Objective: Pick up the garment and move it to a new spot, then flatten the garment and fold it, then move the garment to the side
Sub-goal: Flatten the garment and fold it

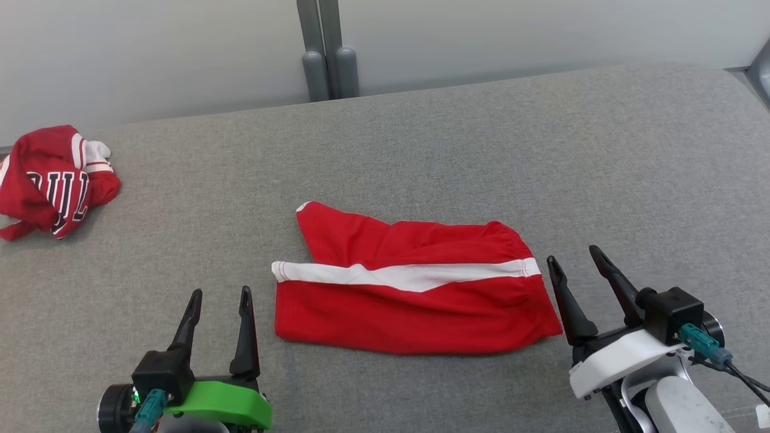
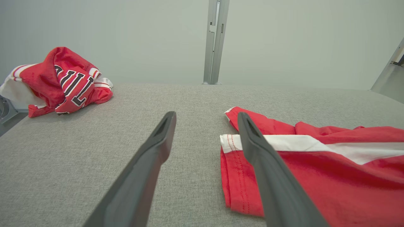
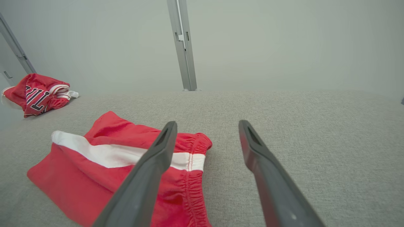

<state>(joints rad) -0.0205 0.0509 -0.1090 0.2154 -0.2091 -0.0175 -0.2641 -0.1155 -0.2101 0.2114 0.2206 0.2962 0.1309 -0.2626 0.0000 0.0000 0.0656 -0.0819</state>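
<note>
Where the grey fabric-covered tabletop (image 1: 421,138) is seen from the head view, a red cloth garment with a broad white band (image 1: 415,313) is found lying near its middle, towards the near edge. The garment is laid fairly flat, folded over on itself into a rough oblong. The white band is run across it from left to right, and a gathered waistband (image 1: 524,297) is shown at its right end.

The left claw (image 1: 220,293), carried on a green wrist piece (image 1: 222,406), is held just beside the garment's left edge. Its two dark fingers are spread wide with nothing between them, and no contact with the cloth can be made out.

The right claw (image 1: 572,255), carried on a white wrist piece (image 1: 619,361), is placed just beside the gathered end. Its fingers are likewise parted wide, empty, and leaned towards the left.

A crumpled red jersey with white trim and dark lettering (image 1: 54,180) is seen at the tabletop's far left, well apart from the garment. A grey metal post (image 1: 328,54) is seen behind the far edge.
</note>
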